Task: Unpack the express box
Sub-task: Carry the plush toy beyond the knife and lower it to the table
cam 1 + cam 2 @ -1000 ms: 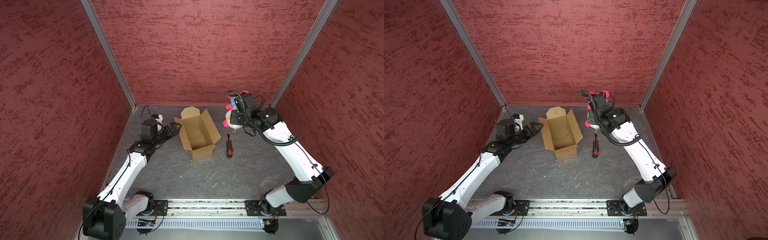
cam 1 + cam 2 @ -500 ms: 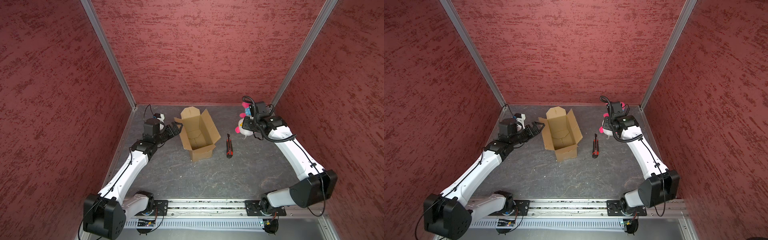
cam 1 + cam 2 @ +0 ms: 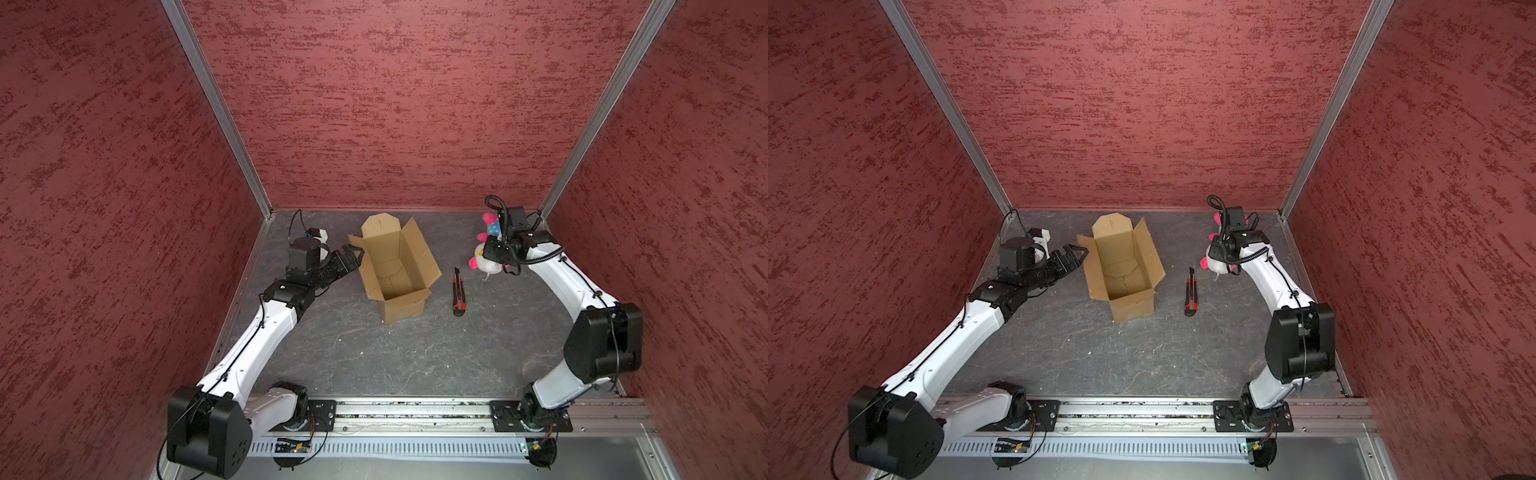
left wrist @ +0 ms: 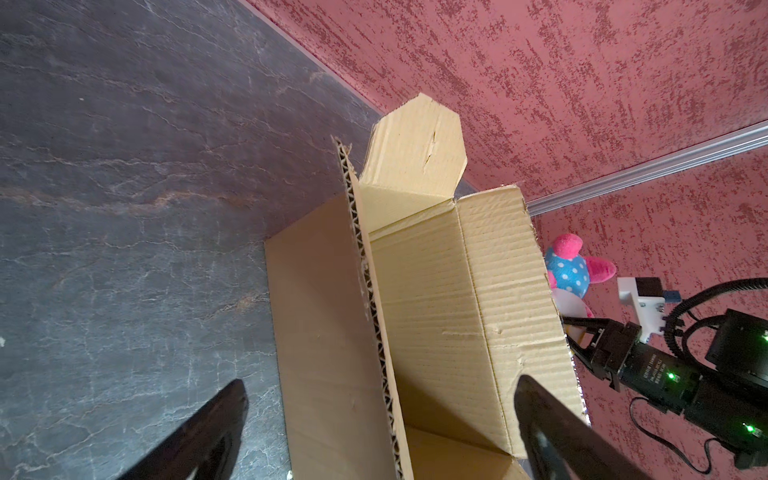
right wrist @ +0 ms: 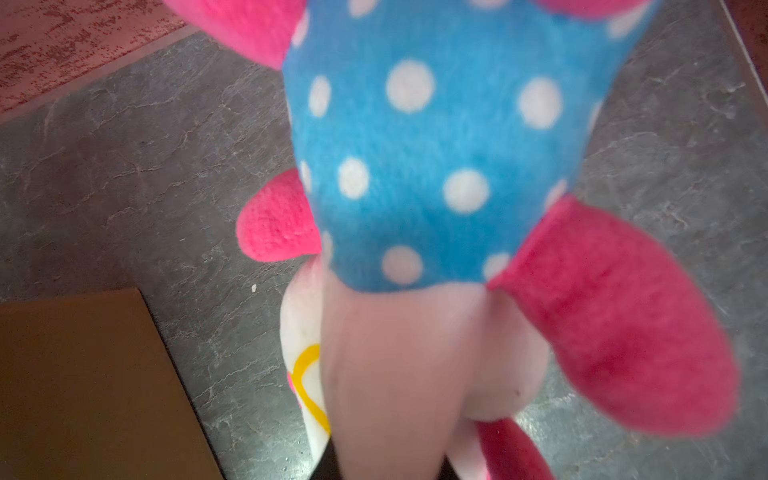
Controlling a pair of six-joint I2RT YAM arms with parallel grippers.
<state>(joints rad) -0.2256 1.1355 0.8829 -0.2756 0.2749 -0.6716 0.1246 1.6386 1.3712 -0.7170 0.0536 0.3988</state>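
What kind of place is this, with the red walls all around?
Likely a robot test booth: red textured wall panels in aluminium framing, two white robot arms bolted to a metal rail, and a plain brown cardboard box to practise on.

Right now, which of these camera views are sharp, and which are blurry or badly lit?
Right wrist view: the plush toy sits too close, soft and smeared, and the express box corner is dim. Left wrist view: the box's corrugation is crisp and brightly lit. Both top views: sharp, evenly lit, only faint shadows.
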